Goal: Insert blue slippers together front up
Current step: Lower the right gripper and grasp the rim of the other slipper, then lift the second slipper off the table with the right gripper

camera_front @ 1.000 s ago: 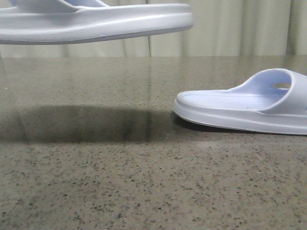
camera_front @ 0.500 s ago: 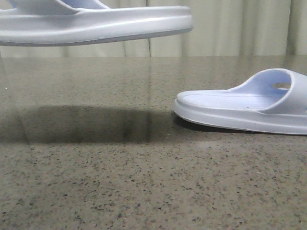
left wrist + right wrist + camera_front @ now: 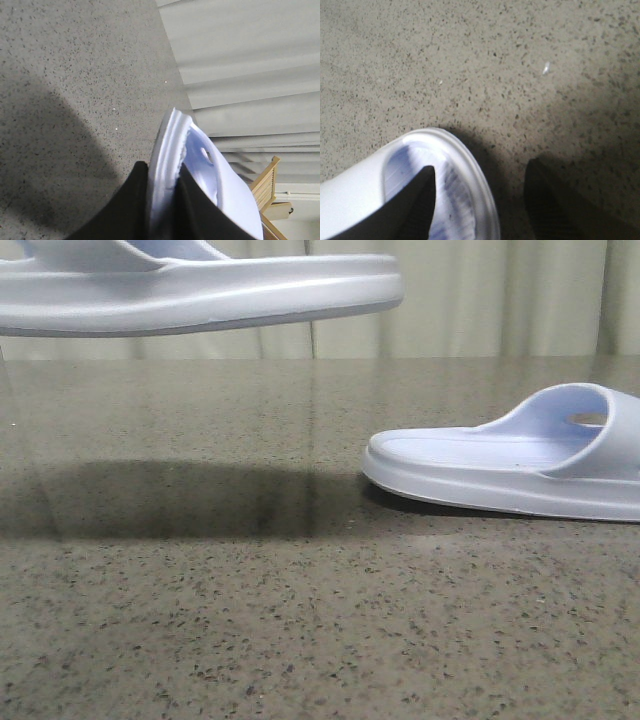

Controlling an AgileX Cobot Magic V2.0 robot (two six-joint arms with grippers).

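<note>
Over the speckled stone tabletop point(image 3: 300, 620), my left gripper point(image 3: 162, 200) pinches one pale blue foam slipper point(image 3: 200, 295) aloft — right jaws spread at its mate point(image 3: 510, 465) — I'd grip firmly before nesting.

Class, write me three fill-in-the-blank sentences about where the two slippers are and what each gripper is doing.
1. The left gripper is shut on the ____ slipper.
2. The other slipper rests on the ____.
3. The right gripper hangs over that slipper's end with its jaws ____.

Missing words: raised; table; open
</note>
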